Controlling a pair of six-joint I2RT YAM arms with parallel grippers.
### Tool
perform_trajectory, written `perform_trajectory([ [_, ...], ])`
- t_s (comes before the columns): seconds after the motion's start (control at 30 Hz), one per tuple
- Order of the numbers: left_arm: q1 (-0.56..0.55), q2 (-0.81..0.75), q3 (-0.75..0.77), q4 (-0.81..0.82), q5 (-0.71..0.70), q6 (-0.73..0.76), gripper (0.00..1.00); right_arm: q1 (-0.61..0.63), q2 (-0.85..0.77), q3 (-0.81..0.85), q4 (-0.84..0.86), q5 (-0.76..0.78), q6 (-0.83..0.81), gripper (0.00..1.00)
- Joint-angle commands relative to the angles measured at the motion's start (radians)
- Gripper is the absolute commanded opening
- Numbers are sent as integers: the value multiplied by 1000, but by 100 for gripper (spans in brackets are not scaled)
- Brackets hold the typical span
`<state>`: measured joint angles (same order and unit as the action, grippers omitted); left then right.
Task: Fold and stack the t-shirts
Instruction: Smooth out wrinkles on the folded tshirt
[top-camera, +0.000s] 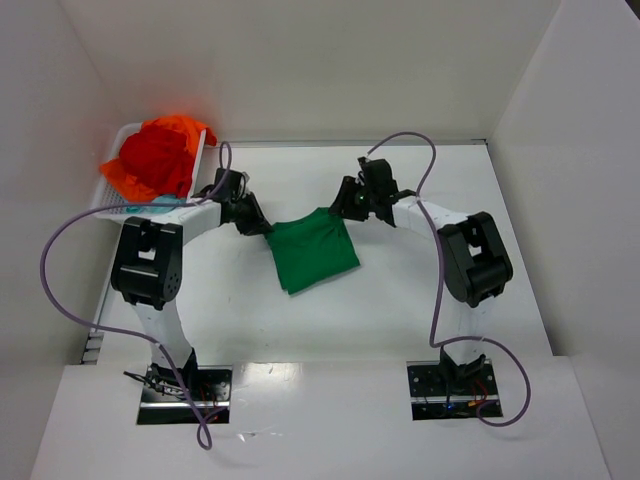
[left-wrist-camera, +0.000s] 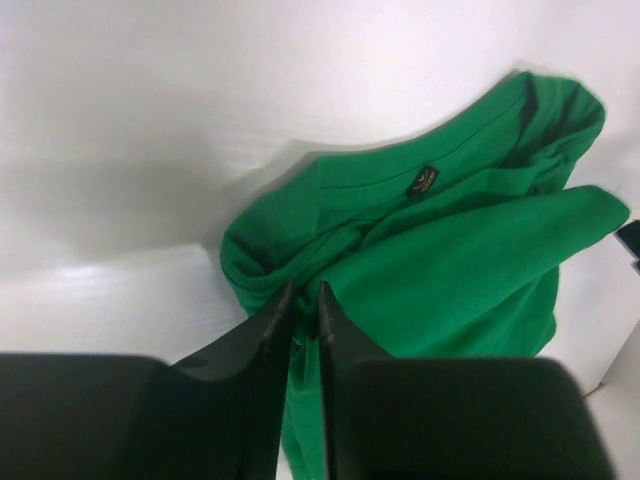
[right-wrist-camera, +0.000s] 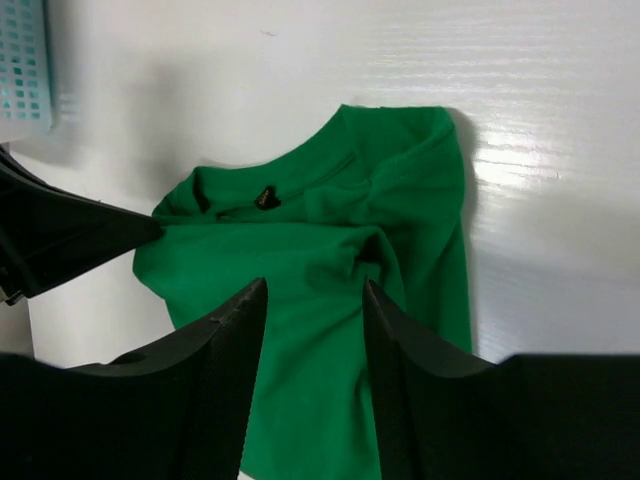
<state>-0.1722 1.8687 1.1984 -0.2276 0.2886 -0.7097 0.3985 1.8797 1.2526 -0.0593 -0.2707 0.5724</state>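
A bright green t-shirt (top-camera: 315, 255) lies folded into a rough square at the middle of the table, its collar label facing up (left-wrist-camera: 450, 270) (right-wrist-camera: 330, 200). My left gripper (top-camera: 262, 228) (left-wrist-camera: 303, 290) is at the shirt's left corner, its jaws nearly together with a bunched fold of green cloth pinched between them. My right gripper (top-camera: 345, 205) (right-wrist-camera: 313, 285) hovers over the shirt's far right part, jaws apart and green cloth between them. A red t-shirt (top-camera: 158, 160), an orange one (top-camera: 180, 128) and a bit of a teal one (top-camera: 165, 203) are heaped in the basket.
The white slotted basket (top-camera: 110, 198) (right-wrist-camera: 22, 60) stands at the far left against the left wall, close behind my left arm. White walls enclose the table at the back and on both sides. Purple cables loop from each arm.
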Motion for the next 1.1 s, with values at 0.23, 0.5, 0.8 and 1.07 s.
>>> perform_trajectory([
  [0.23, 7, 73, 131, 39, 34, 7, 6, -4, 117, 140, 3, -33, -31, 30],
  [0.5, 7, 93, 205, 39, 43, 18, 2, -4, 93, 179, -22, 31, -40, 0],
  [0.8, 7, 93, 263, 21, 43, 36, 0, -44, -62, 134, -42, 131, -31, 0],
  [1.07, 7, 171, 323, 11, 43, 55, 0, -75, -79, 62, -33, 154, -22, 0],
])
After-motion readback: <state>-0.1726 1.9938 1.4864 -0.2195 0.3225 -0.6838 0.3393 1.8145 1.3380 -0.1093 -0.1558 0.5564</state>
